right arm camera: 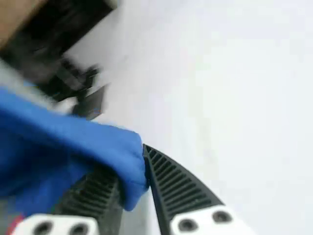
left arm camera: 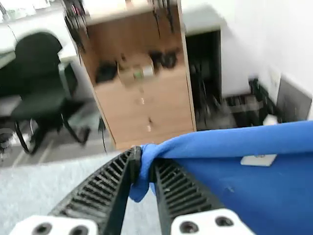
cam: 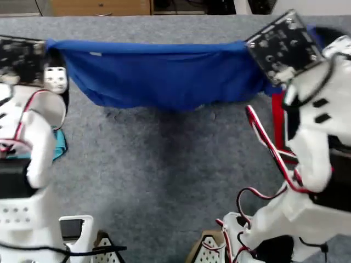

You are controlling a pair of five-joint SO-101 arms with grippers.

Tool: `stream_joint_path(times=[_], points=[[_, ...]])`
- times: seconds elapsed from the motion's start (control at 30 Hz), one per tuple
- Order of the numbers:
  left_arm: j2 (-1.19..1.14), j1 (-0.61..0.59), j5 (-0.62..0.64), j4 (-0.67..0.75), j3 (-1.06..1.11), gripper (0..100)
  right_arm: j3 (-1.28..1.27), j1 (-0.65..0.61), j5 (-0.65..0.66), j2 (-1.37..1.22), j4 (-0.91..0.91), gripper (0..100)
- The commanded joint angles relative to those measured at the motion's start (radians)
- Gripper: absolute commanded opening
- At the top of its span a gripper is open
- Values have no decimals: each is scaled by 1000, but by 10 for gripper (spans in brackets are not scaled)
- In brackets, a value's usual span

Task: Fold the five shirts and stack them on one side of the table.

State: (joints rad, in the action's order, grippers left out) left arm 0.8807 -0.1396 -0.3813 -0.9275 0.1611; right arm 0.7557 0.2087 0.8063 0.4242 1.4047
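Shirt of plain blue fabric (cam: 164, 74) hangs stretched between both arms above the grey carpet-topped table (cam: 164, 164), its lower edge sagging; left gripper (left arm camera: 143, 169) clamped shut on one bunched corner; right gripper (right arm camera: 137, 171) likewise pinched closed on the opposite corner. Risks, as judged: each hold is a thin pinch of cloth, so uneven pull could slip a corner free; the slack middle may crease on laying down; the red cloth (cam: 277, 123) by the right arm might snag.

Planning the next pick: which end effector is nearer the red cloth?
Right. The right end effector grips the blue shirt corner beside the red cloth; the left end effector grips the opposite corner, far across the table.
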Motion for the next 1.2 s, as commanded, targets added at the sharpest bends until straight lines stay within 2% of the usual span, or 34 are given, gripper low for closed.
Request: stream_joint_path(times=[0.0, 0.2, 0.43, 0.7, 0.8, 1.03, 1.17], points=[[13, -66, 54, 17, -146, 19, 85, 64, 26, 27, -120, 2], [21, -117, 101, 126, -213, 19, 177, 93, 48, 28, -207, 2], [30, -138, 98, 120, -213, 19, 302, 93, 48, 28, -221, 2], [197, -157, 64, 123, -157, 19, 404, 93, 49, 28, -275, 2], [252, -158, 43, 127, -117, 19, 430, 97, 75, 30, -216, 2], [272, -163, -6, 144, -44, 19, 443, 234, 117, 30, -17, 2], [272, -164, -2, 193, -43, 19, 437, 266, 117, 58, 48, 2]])
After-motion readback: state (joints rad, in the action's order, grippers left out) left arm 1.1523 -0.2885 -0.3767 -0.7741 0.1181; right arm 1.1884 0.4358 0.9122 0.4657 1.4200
